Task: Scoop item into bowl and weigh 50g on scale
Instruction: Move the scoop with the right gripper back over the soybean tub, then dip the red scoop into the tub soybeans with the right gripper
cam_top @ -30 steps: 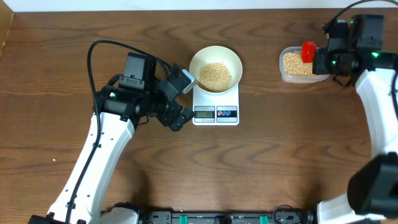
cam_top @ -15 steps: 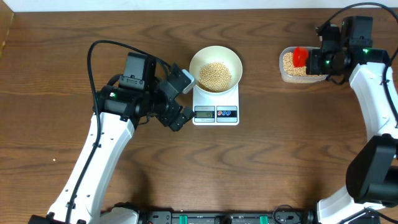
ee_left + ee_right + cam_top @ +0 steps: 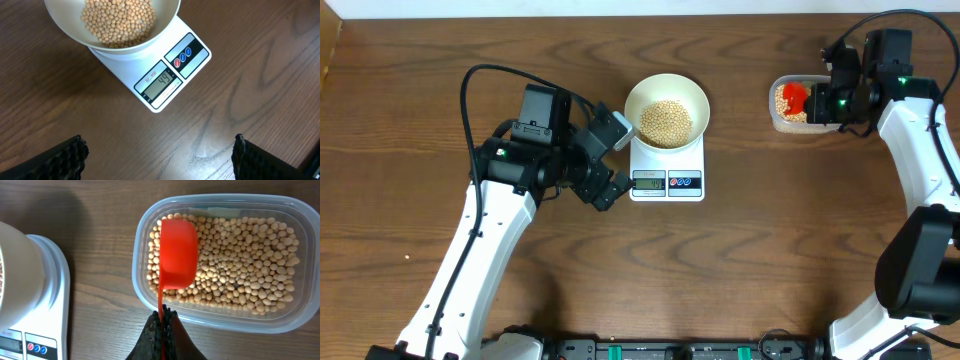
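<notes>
The white bowl [image 3: 631,98] holds a heap of tan beans [image 3: 666,120] and stands on the white scale [image 3: 695,165]. In the left wrist view the scale [image 3: 197,62] shows 49 on its display, below the bowl [image 3: 62,20]. My left gripper [image 3: 159,145] is open just left of the scale, with only bare wood between its fingers. My right gripper [image 3: 162,315] is shut on the thin handle of a red scoop [image 3: 177,255]. The scoop's cup is over the beans [image 3: 240,275] at the left end of the clear tub [image 3: 300,320].
The clear tub [image 3: 782,120] sits at the table's back right, well apart from the scale. A black cable [image 3: 470,90] loops over the left arm. The table's far edge runs just behind the bowl and tub.
My right gripper has carried the red scoop leftward, from the tub's middle to over its left part. The left arm, bowl and scale have not moved.
</notes>
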{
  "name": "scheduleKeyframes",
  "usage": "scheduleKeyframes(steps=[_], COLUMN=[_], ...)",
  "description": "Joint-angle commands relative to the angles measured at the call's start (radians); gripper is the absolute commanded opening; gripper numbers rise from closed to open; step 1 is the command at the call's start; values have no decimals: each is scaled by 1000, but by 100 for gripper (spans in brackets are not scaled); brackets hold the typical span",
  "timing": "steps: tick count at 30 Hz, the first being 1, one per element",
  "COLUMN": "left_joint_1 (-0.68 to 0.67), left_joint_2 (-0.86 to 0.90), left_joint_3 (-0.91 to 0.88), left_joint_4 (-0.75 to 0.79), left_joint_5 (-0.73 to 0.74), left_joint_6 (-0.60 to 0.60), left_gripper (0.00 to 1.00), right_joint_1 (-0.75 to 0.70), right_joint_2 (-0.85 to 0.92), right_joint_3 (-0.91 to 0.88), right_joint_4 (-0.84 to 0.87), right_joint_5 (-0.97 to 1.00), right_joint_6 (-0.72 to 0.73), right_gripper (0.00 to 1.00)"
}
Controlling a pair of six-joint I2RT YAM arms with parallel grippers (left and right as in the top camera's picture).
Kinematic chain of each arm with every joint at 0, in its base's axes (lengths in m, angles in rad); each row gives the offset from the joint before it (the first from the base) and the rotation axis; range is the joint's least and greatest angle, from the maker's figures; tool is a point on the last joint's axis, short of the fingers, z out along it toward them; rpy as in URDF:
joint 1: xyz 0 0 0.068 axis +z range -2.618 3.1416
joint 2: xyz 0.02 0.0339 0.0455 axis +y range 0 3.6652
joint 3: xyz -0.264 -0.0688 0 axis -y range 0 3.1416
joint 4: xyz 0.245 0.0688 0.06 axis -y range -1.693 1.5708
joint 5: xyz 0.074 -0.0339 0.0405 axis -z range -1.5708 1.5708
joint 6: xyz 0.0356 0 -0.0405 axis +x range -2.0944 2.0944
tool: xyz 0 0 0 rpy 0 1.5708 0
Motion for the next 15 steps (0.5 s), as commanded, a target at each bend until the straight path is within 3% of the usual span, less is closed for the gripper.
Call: scheduleKeyframes(steps=[1, 15], left_joint_1=[-2, -2], left_joint_2=[-9, -9], left_joint_3=[20, 20], left_joint_4=[-3, -3], left_joint_5=[-2, -2], left_joint_6=[-9, -9], left_gripper=[94, 95], right_joint_1=[-1, -113], right_joint_2=[5, 3], right_joint_3=[3, 5], right_joint_4=[-1, 18], right_joint_5=[-48, -48], right_joint_6=[12, 11], right_gripper=[1, 1])
